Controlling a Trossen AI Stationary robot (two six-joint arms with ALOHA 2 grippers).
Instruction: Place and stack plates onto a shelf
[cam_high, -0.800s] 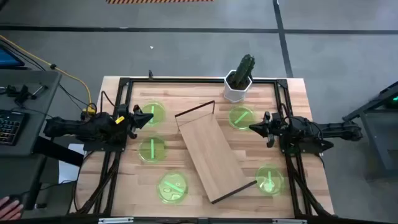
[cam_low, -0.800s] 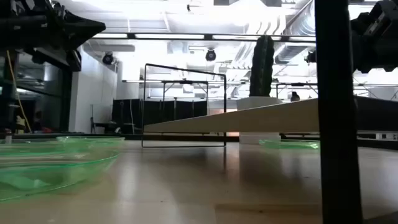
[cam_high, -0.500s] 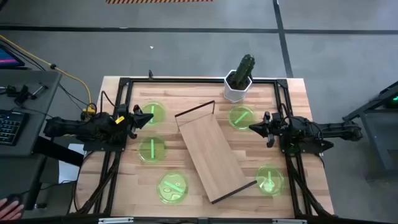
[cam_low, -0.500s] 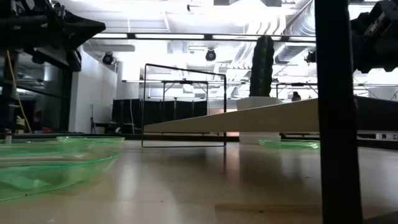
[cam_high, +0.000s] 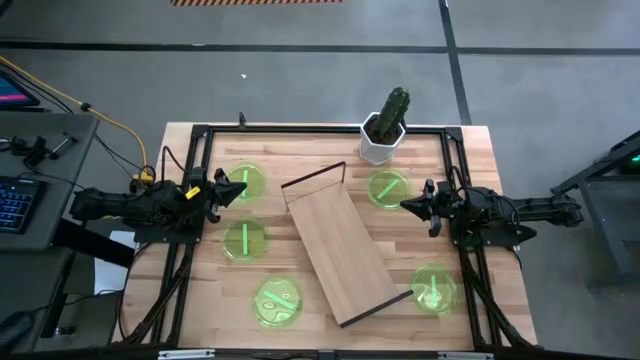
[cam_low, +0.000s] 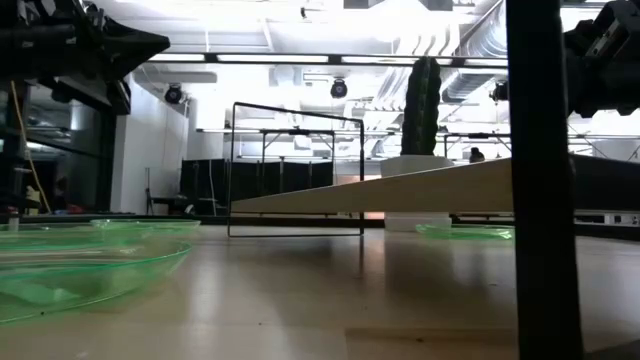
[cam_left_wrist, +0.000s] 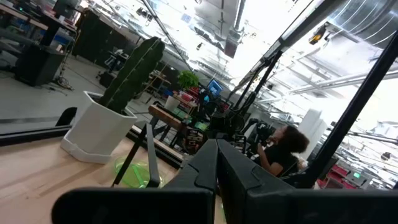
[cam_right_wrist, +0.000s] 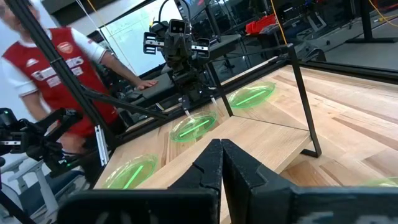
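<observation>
Five green plates lie flat on the wooden table: three on the left (cam_high: 245, 183), (cam_high: 244, 241), (cam_high: 277, 301) and two on the right (cam_high: 387, 188), (cam_high: 433, 289). The light-wood shelf (cam_high: 340, 245) stands slantwise in the middle on its dark frame ends, its board bare. My left gripper (cam_high: 238, 190) is shut and empty, held high over the far-left plate's edge; it shows in the low view (cam_low: 130, 45). My right gripper (cam_high: 405, 206) is shut and empty, held just near of the far-right plate. The wrist views show each pair of fingers closed, left (cam_left_wrist: 216, 163) and right (cam_right_wrist: 221, 163).
A white pot with a cactus (cam_high: 384, 128) stands at the far edge, right of centre, close to the far-right plate. A dark frame (cam_high: 200, 135) runs round the table. A person in red (cam_right_wrist: 56, 62) stands beyond the table's left side.
</observation>
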